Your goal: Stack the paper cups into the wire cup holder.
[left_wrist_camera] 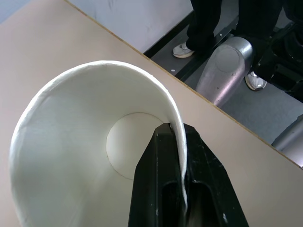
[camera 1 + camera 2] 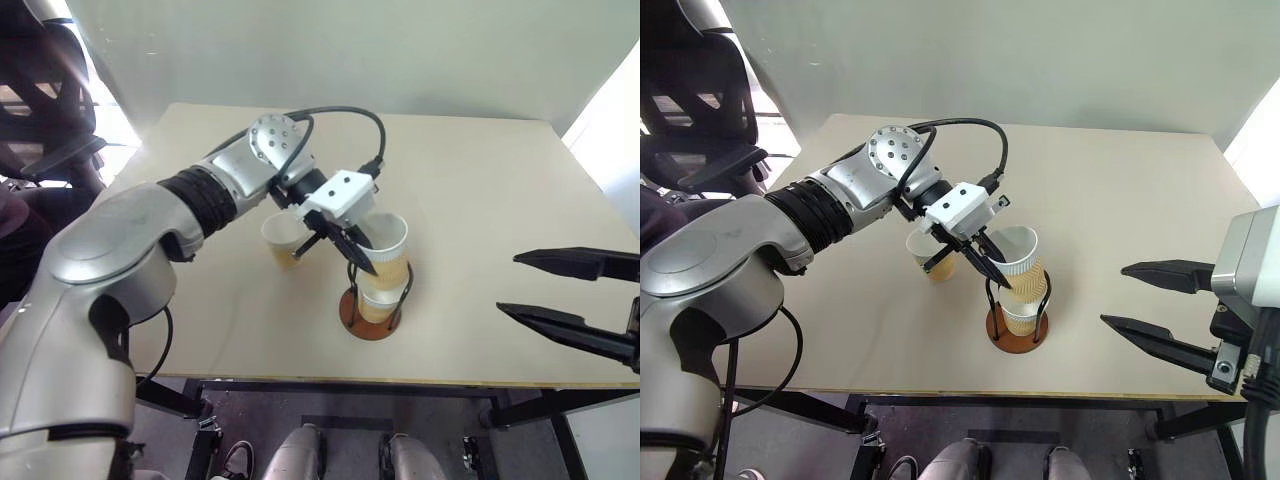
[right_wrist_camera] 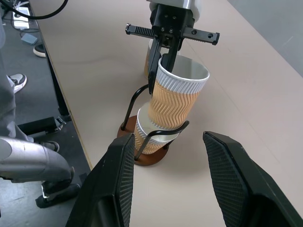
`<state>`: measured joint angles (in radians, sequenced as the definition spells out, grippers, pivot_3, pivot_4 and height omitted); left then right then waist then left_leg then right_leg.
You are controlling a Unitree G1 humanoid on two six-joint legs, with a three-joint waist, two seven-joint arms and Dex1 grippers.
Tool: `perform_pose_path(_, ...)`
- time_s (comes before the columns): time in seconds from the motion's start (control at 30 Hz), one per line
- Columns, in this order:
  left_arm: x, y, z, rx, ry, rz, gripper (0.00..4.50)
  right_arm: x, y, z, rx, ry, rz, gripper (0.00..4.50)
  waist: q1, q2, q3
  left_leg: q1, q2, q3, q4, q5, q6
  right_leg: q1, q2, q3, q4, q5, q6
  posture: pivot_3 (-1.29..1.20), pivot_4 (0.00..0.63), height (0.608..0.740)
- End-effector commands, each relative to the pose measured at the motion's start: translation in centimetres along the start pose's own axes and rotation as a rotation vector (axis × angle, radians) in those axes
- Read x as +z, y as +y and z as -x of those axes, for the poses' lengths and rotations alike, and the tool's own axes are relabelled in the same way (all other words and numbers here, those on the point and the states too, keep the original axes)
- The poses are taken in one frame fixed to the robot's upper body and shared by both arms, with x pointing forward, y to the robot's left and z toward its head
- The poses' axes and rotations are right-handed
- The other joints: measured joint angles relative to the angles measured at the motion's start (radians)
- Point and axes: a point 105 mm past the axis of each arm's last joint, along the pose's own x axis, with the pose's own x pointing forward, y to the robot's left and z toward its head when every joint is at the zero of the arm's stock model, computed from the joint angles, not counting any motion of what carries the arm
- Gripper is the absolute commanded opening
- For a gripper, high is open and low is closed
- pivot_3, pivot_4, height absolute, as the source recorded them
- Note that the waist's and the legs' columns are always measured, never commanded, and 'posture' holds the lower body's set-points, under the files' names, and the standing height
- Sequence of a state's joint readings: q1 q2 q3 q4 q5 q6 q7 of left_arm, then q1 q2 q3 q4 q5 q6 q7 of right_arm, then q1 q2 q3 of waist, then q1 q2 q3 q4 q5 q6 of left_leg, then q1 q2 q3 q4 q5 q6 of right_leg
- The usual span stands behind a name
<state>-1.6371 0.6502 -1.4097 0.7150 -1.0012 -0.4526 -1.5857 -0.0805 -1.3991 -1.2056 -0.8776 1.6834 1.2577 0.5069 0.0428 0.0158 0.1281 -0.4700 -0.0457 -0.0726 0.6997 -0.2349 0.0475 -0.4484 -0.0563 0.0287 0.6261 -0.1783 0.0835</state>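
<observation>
Pinching cup (image 3: 176, 97) rim, left tool (image 3: 161, 61) above holder (image 3: 144, 153).

Bright, sharp — window glare upper left.

The paper cups (image 3: 173, 97) look matt, with ribbed zigzag sleeves and smooth white insides. The wire cup holder (image 3: 144, 142) is thin dark metal on a rust-brown disc. The table (image 2: 480, 200) is smooth, pale, matt.

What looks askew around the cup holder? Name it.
The upper paper cup, pinched at its rim by the left gripper, leans sideways in the lower cup inside the wire cup holder, not fully nested.
</observation>
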Motion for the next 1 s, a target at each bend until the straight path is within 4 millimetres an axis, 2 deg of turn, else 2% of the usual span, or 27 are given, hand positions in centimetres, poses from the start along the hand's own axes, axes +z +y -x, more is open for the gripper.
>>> perform_pose_path(0.03,0.5,-0.2,0.0,-0.041,0.013,-0.039,0.03,0.7,-0.3,0.3,-0.04,-0.015,0.04,2.31,0.0,0.0,0.0,0.0,0.0,0.0,0.0,0.0,0.0,0.0,0.0,0.0,0.0,0.0,0.0,0.0,0.15,0.74)
perform_pose_path(0.33,-0.1,-0.3,-0.5,-0.065,0.04,-0.051,0.03,0.7,-0.3,0.3,-0.042,-0.014,0.041,2.31,0.001,0.0,0.0,0.0,0.0,0.0,0.0,0.0,-0.001,0.0,0.0,0.0,0.0,0.0,0.0,0.0,0.15,0.74)
perform_pose_path(0.5,0.3,0.0,-0.7,-0.062,0.022,-0.041,0.03,0.7,-0.3,0.3,-0.047,-0.012,0.043,2.31,0.001,0.0,0.0,0.0,0.0,0.0,0.0,0.0,-0.001,0.0,0.0,0.0,0.0,0.0,0.0,0.0,0.15,0.74)
perform_pose_path(0.6,0.3,0.0,-0.7,-0.065,0.019,-0.028,0.68,0.7,-0.4,0.3,-0.051,-0.008,0.043,2.31,0.001,0.0,0.0,0.0,0.0,0.0,0.0,-0.001,-0.001,0.0,0.0,0.0,0.0,0.0,0.0,0.0,0.15,0.74)
perform_pose_path(0.8,0.2,0.0,-0.7,-0.068,0.027,-0.034,2.86,0.5,-0.4,0.3,-0.056,0.001,0.042,2.31,0.001,0.0,0.0,0.0,0.0,0.0,0.0,-0.001,-0.001,0.0,0.0,0.0,0.0,0.0,0.0,0.0,0.15,0.74)
perform_pose_path(0.9,0.4,0.7,-0.4,-0.029,0.028,-0.058,3.86,0.4,-0.5,0.3,-0.059,0.003,0.043,2.31,0.001,0.0,0.0,0.0,0.0,0.0,0.0,-0.001,-0.001,0.0,0.0,0.0,0.0,0.0,0.0,0.0,0.15,0.74)
perform_pose_path(1.0,0.8,1.8,0.7,0.053,0.012,-0.057,3.86,0.4,-0.5,0.3,-0.06,0.004,0.044,2.31,0.001,0.0,0.0,0.0,0.0,0.0,0.0,-0.001,-0.001,0.0,0.0,0.0,0.0,0.0,0.0,0.0,0.15,0.74)
